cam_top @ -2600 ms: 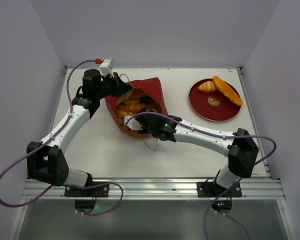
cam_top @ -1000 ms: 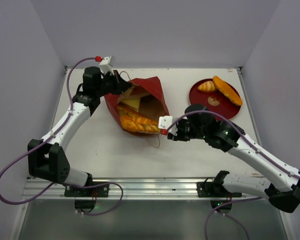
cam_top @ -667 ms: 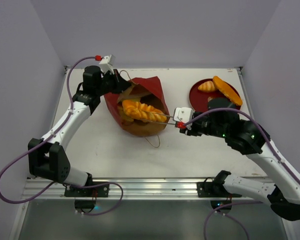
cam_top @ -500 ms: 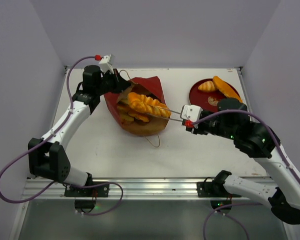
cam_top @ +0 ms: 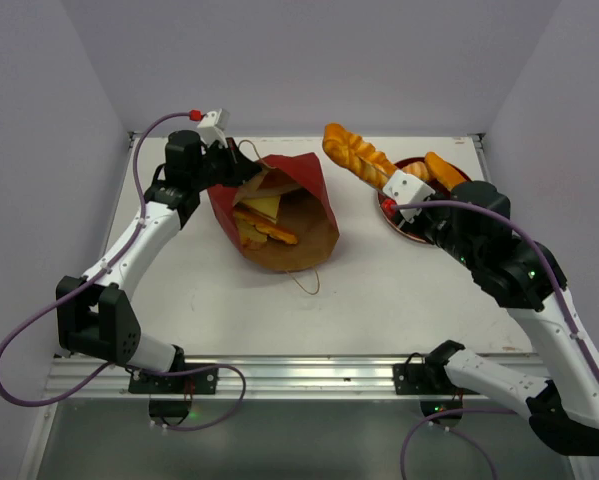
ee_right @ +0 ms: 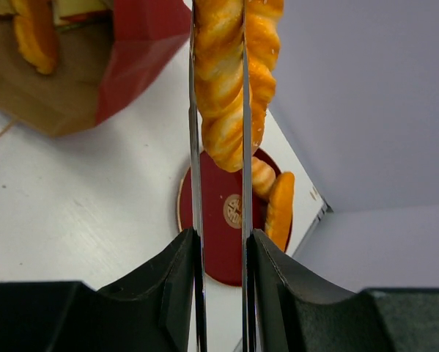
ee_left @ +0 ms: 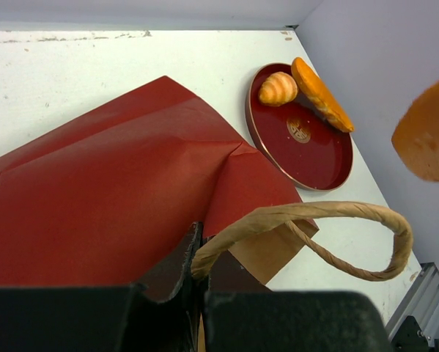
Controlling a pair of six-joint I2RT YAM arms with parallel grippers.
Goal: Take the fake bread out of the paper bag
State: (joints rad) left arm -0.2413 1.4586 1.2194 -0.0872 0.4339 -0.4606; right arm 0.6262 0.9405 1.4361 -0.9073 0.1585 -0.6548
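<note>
The long braided golden-orange toy loaf [cam_top: 357,155] is in the air near the far edge of the white counter [cam_top: 379,280], beside the round dark-red plate [cam_top: 424,215]. The right hand [ee_right: 218,22] holds it between its two thin fingers. The red paper bag [cam_top: 294,215] lies on its side toward the far left corner. A pale yellow slice [cam_top: 264,207] and orange pieces [cam_top: 271,233] are inside it. The left hand [ee_left: 199,253] is closed on the thin brown handle [ee_left: 329,213]. A small croissant [ee_left: 278,88] and an orange loaf [ee_left: 320,94] lie on the plate.

white table [cam_top: 189,300] (paper bag [cam_top: 297,212], red plate [ee_left: 322,155])
</note>
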